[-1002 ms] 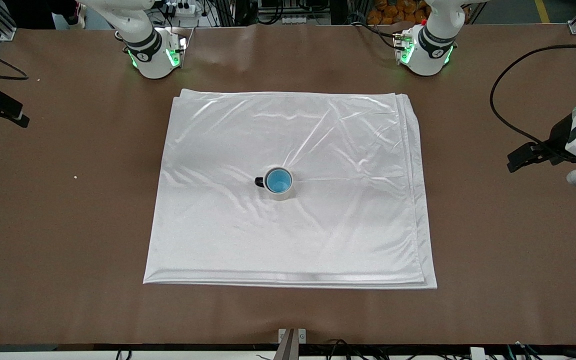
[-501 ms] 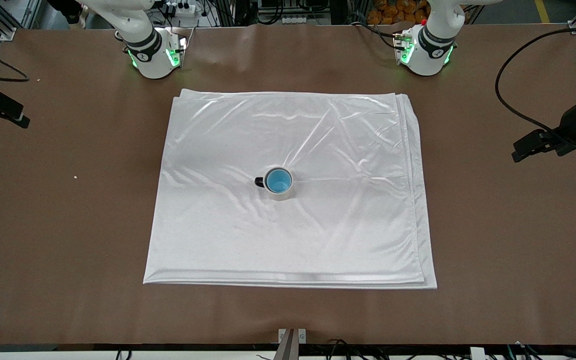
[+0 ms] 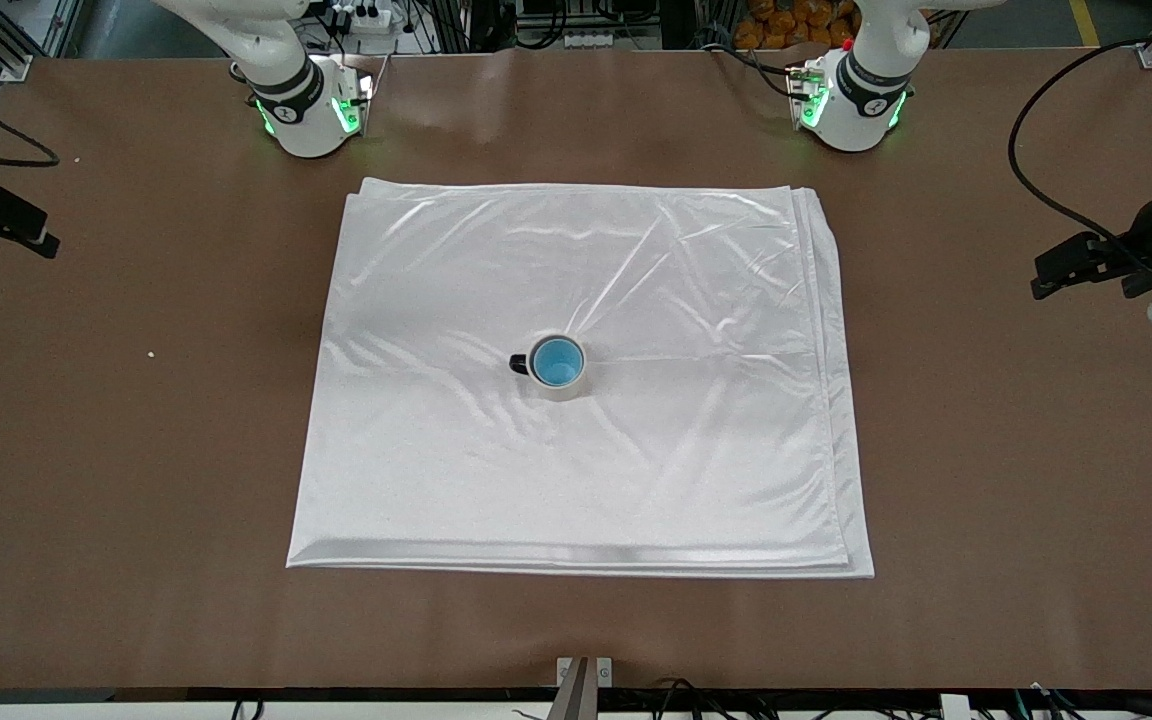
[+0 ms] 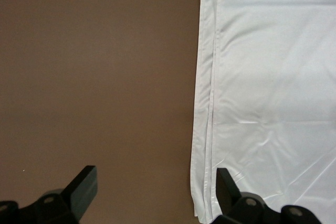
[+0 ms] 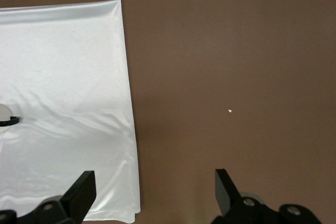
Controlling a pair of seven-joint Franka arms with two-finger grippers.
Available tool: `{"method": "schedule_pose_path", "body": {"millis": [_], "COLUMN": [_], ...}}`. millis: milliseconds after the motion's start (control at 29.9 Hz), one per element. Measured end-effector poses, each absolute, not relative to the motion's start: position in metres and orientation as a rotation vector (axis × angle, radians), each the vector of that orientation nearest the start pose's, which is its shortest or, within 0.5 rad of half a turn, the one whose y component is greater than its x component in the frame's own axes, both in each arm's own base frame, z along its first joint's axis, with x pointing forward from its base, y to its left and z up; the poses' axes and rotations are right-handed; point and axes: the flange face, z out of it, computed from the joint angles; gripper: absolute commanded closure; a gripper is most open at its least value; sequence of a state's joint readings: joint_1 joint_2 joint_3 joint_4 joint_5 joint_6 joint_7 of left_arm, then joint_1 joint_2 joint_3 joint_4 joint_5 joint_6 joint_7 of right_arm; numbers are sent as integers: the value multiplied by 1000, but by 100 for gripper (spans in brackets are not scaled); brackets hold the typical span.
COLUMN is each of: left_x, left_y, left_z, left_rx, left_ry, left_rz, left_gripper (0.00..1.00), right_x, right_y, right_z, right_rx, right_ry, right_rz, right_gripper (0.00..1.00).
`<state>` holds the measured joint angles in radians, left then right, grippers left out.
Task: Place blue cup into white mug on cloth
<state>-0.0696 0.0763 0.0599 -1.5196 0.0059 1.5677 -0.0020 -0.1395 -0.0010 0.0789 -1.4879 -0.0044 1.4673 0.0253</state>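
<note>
The blue cup sits inside the white mug, which stands upright in the middle of the cloth with its black handle toward the right arm's end. My left gripper is open and empty over bare table off the cloth's edge; its wrist view shows the layered cloth edge by the gripper. My right gripper is open and empty over bare table at the other end. Its wrist view shows the gripper, the cloth and the mug handle.
The brown table surrounds the cloth on all sides. A small white speck lies on it toward the right arm's end and shows in the right wrist view. A black cable hangs by the left arm.
My left gripper has drawn away from the cloth, toward the table's end and the robots' side. The cup, mug and cloth have not moved.
</note>
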Motion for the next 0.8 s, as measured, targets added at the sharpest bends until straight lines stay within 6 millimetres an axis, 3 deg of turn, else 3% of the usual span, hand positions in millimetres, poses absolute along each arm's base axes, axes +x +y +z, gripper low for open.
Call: {"method": "schedule_pose_path", "body": {"millis": [334, 801], "left_x": [565, 562], "left_y": [2, -18], "left_z": [605, 591], "left_rx": [-3132, -3130], "left_ry": [90, 149], "left_rz": [76, 125], "left_gripper": [0, 0], "right_x": [543, 543], "right_y": [-35, -35], "right_z": [655, 655], "right_rx": [-3160, -3161], "right_ry": [138, 150], "right_rz": [27, 25], "right_gripper": [0, 0]}}
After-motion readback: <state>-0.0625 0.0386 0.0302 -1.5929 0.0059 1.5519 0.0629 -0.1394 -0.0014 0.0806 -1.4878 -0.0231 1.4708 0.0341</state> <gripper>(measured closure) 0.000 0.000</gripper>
